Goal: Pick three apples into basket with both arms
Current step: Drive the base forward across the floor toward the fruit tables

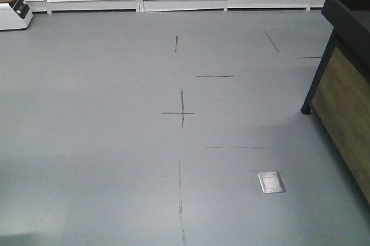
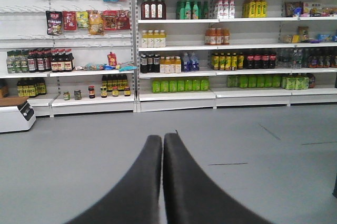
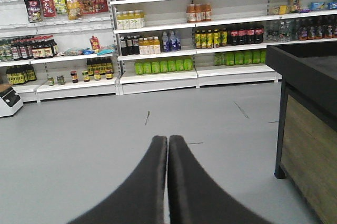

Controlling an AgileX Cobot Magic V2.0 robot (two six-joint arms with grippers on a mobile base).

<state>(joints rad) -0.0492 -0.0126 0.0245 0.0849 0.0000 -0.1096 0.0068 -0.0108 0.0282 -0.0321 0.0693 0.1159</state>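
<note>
While both wrist views face far shelves [image 2: 174, 95] of bottles, each pair of fingers sits pressed together, nothing between. 
- left gripper [image 2: 162, 138]: black fingers [image 2: 142, 182] touching along inner edges, tips over grey floor [image 2: 63, 161]. 
- right gripper [image 3: 167, 139]: same, fingers [image 3: 189, 187] tight together, empty. 
- black-framed stand [image 3: 310, 145] with wood side at right. 
- white machine [image 1: 13, 12] far left. 
- silver floor plate [image 1: 271, 182] near right. 
- apples, basket: in no view; cannot tell where.

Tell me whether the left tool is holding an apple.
No: the left tool is shut tight with nothing between its jaws.
</note>
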